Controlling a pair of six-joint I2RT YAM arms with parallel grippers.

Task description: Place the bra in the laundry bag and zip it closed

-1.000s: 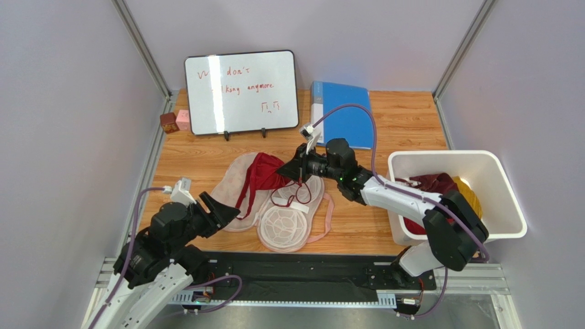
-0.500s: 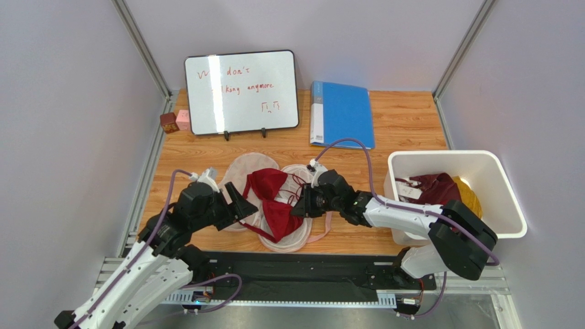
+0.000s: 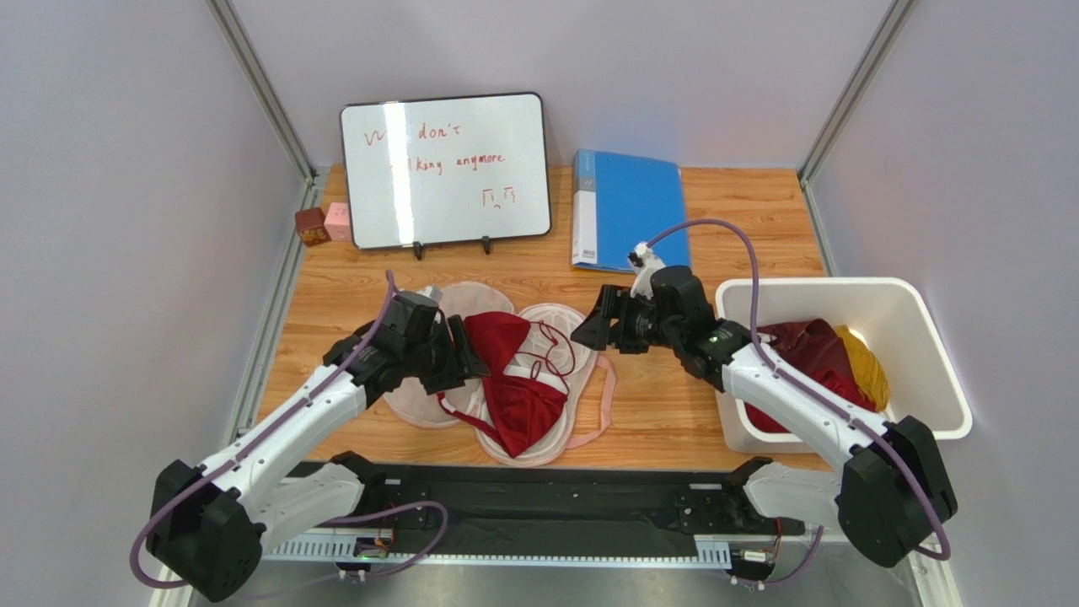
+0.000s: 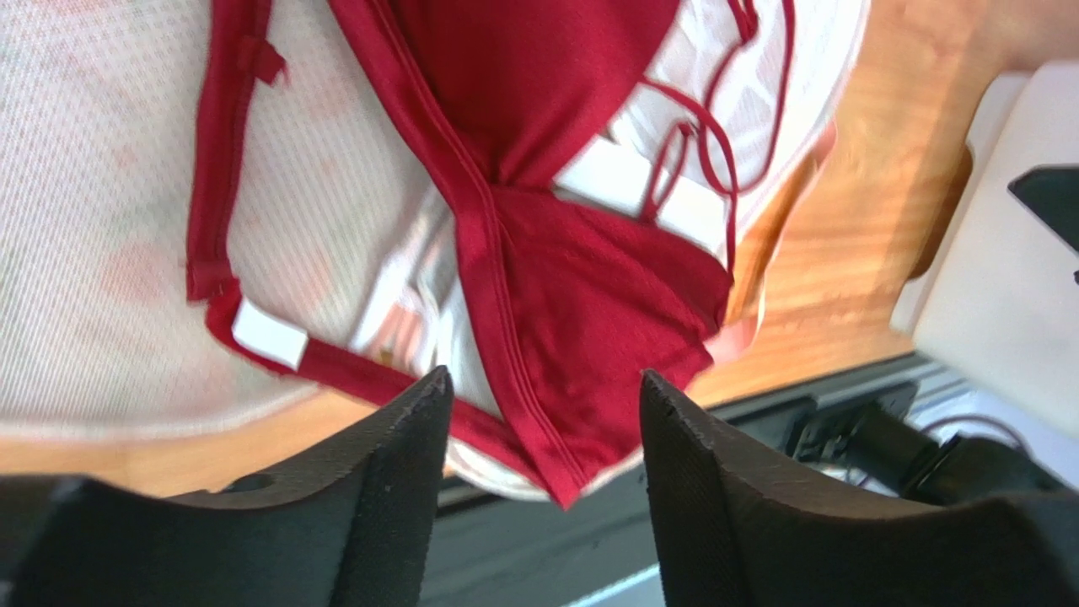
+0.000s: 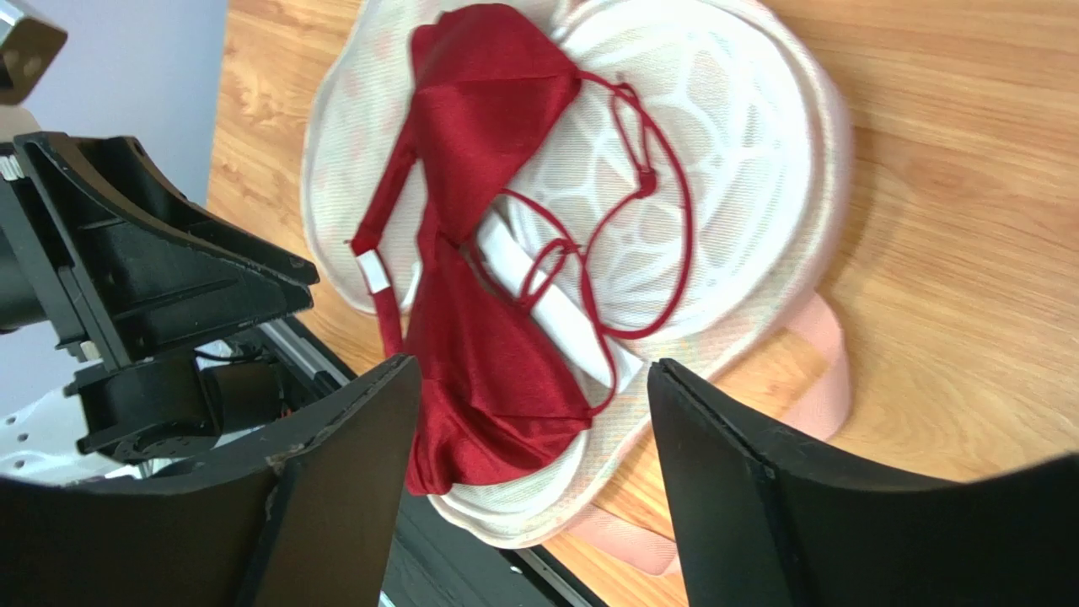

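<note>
The dark red bra (image 3: 513, 386) lies spread over the laundry bag (image 3: 481, 300), which is laid open flat on the wooden table with its pale mesh lining up. A cup tip hangs past the bag's near edge. My left gripper (image 3: 466, 363) is open at the bra's left edge; in the left wrist view the bra (image 4: 570, 278) shows beyond the parted fingers (image 4: 380, 468), which hold nothing. My right gripper (image 3: 588, 331) is open just right of the bag, lifted off it. The right wrist view looks down on the bra (image 5: 488, 316) and the bag (image 5: 747, 152).
A whiteboard (image 3: 443, 168) and a blue folder (image 3: 630, 209) stand at the back, with two small blocks (image 3: 324, 224) at the back left. A white bin (image 3: 937, 367) holding red and yellow clothes (image 3: 823, 354) sits at the right. The black base rail runs along the near edge.
The right gripper carried the bra down onto the open bag, let go and pulled back to the right. The left arm reached forward to the bra's left edge.
</note>
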